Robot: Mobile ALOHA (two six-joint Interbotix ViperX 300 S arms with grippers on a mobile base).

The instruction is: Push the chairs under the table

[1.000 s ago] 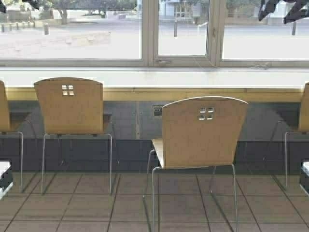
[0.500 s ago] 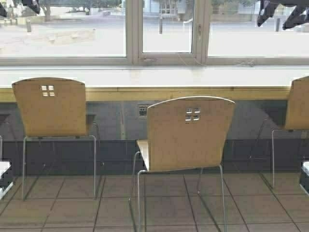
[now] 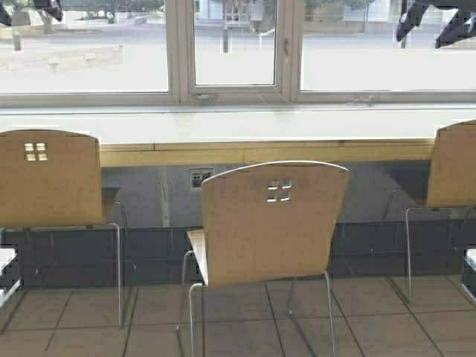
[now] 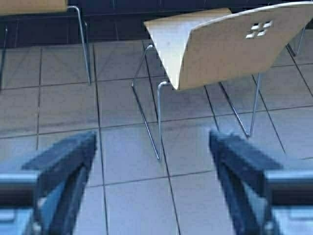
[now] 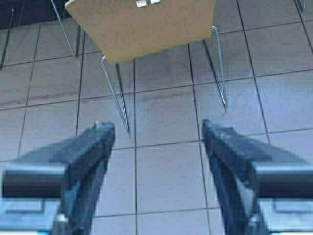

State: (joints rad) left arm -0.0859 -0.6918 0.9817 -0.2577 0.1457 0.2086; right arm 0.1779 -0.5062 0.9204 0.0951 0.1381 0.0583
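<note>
Three tan plywood chairs face the long light-wood table (image 3: 245,151) under the window. The middle chair (image 3: 271,219) stands pulled out onto the tiles, its back toward me. It also shows in the left wrist view as the chair (image 4: 230,44) and in the right wrist view as the chair (image 5: 142,27). The left chair (image 3: 48,178) and the right chair (image 3: 455,167) sit closer to the table edge. My left gripper (image 4: 151,142) is open above bare floor, short of the middle chair's legs. My right gripper (image 5: 159,132) is open too, empty, behind that chair.
Tiled floor (image 3: 245,320) stretches in front of me. A dark panelled wall with a socket (image 3: 199,178) runs beneath the table. Parts of my frame show at the low left edge (image 3: 6,271) and the low right edge (image 3: 470,268). Windows fill the back.
The robot has moved: the whole scene has slid left and grown slightly, so the base has driven right and a little forward. The middle chair now sits nearer the centre.
</note>
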